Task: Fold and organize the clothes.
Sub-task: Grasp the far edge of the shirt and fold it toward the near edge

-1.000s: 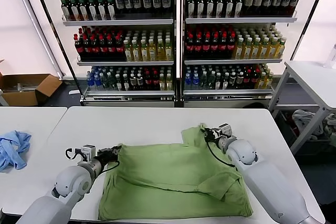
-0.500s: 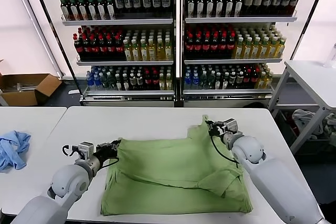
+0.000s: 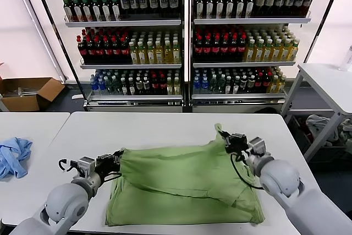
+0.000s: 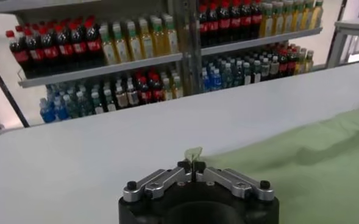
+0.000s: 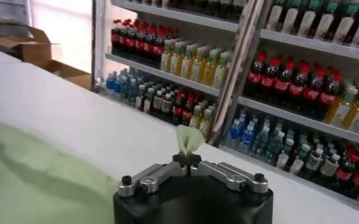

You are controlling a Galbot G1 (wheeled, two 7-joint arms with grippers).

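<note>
1. Where the white table fills the middle of the scene, a light green shirt lies spread across its near half, with its far edge lifted off the surface at both ends.
2. Left gripper: at the shirt's left far corner, fingers pressed together and pinching a bit of green cloth; the left wrist view shows a small tuft of fabric poking out between the closed fingertips.
3. Right gripper: at the shirt's right far corner, fingers pressed together on the cloth; the right wrist view shows a green tip standing up from the clamped fingertips.
4. Shirt's near hem: flat on the table, close to the near edge.
5. Light-blue cloth: crumpled on a separate table at far left, well apart from the shirt.
6. Shelves of bottled drinks: standing behind the table.
7. Cardboard box: on the floor, far left.
</note>
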